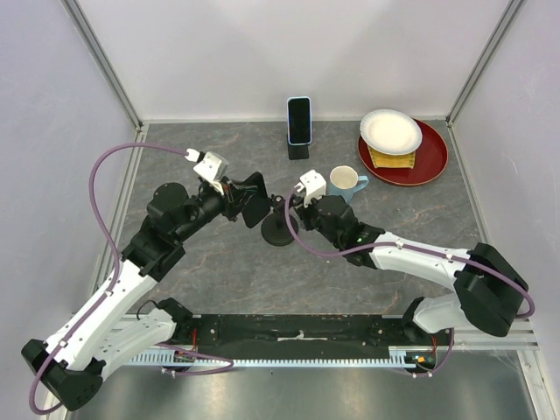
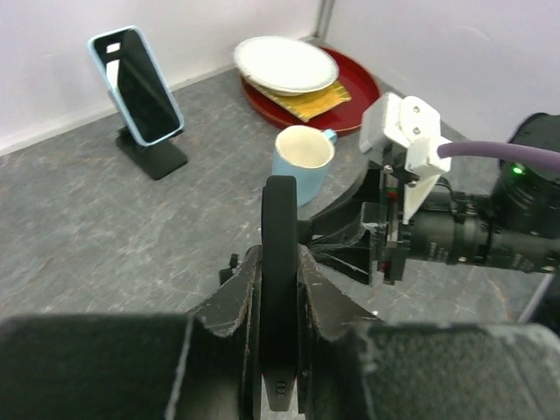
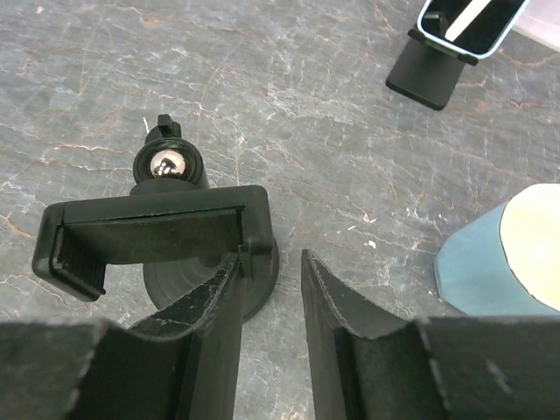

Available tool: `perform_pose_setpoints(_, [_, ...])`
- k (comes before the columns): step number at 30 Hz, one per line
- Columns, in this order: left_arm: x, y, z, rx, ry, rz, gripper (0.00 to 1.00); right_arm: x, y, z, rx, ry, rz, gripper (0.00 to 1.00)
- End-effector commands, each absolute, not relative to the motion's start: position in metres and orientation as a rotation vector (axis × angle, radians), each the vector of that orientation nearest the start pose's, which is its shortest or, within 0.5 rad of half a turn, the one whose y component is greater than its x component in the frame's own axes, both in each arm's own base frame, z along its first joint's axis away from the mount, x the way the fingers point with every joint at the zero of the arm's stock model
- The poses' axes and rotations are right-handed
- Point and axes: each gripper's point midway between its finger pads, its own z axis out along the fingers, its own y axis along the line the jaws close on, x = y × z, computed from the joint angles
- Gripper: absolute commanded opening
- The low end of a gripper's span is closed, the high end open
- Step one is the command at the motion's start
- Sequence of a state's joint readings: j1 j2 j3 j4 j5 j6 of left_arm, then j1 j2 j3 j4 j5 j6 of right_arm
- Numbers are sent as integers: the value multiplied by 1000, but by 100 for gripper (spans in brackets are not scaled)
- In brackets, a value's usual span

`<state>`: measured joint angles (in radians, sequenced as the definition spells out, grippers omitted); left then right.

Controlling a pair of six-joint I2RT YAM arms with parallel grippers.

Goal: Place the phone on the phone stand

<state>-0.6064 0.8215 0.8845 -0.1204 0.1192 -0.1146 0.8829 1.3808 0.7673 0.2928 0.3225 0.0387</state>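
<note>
A black phone [image 1: 255, 199] is clamped in my left gripper [image 1: 246, 200], held on edge above the table's middle. In the left wrist view the phone [image 2: 280, 206] rises edge-on between the shut fingers of that gripper [image 2: 278, 254]. The phone stand [image 1: 280, 232] is black, with a round base on the table just right of the phone. The right wrist view shows its empty cradle [image 3: 149, 234] and a shiny ball joint [image 3: 166, 164]. My right gripper [image 3: 271, 256] stands open at the cradle's right end, its left finger against the cradle, with part of the stand in the gap.
A blue mug [image 1: 345, 182] stands just behind the right gripper. A blue-cased phone on another stand [image 1: 299, 120] is at the back wall. At the back right lies a red plate [image 1: 433, 162] carrying a yellow cloth and a white plate [image 1: 390, 131].
</note>
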Motion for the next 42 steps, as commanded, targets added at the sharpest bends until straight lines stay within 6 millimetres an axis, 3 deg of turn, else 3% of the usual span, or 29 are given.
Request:
perform_pose_setpoints(1, [227, -227, 400, 593, 1322, -868, 2, 309, 298, 209, -574, 1627, 478, 38])
perform_pose_setpoints(6, [218, -250, 395, 716, 1296, -1018, 2, 303, 275, 223, -538, 1526, 517, 43])
perform_pose_setpoints(10, [230, -263, 396, 702, 1346, -1082, 2, 298, 241, 228, -379, 1482, 513, 58])
perform_pose_setpoints(13, [223, -274, 415, 738, 1262, -1169, 2, 297, 218, 234, -292, 1447, 498, 64])
perform_pose_setpoints(15, [218, -284, 415, 802, 1239, -1241, 2, 298, 208, 235, -250, 1438, 501, 67])
perform_pose_setpoints(17, [221, -292, 418, 837, 1190, -1264, 2, 302, 208, 232, -290, 1452, 521, 70])
perform_pose_setpoints(19, [224, -298, 417, 876, 1178, -1271, 2, 302, 220, 224, -363, 1495, 592, 69])
perform_pose_setpoints(21, [226, -304, 410, 930, 1151, -1274, 2, 311, 220, 214, -318, 1562, 636, 68])
perform_pose_setpoints(24, [225, -309, 398, 979, 1099, -1280, 2, 314, 216, 216, -301, 1546, 767, 68])
perform_pose_setpoints(28, [221, -303, 401, 983, 1041, -1245, 2, 310, 231, 206, -416, 1557, 910, 67])
perform_pose_setpoints(32, [222, -280, 411, 921, 1033, -1197, 2, 301, 252, 211, -503, 1498, 1018, 62])
perform_pose_setpoints(34, [220, -271, 410, 895, 1038, -1174, 2, 296, 267, 204, -552, 1519, 1006, 58])
perform_pose_setpoints(35, [224, -267, 410, 863, 1049, -1157, 2, 305, 267, 203, -558, 1507, 914, 54])
perform_pose_setpoints(37, [219, -262, 412, 846, 1044, -1142, 2, 301, 274, 204, -565, 1482, 858, 46])
perform_pose_setpoints(42, [211, -256, 419, 841, 1020, -1121, 2, 304, 274, 213, -541, 1418, 776, 44])
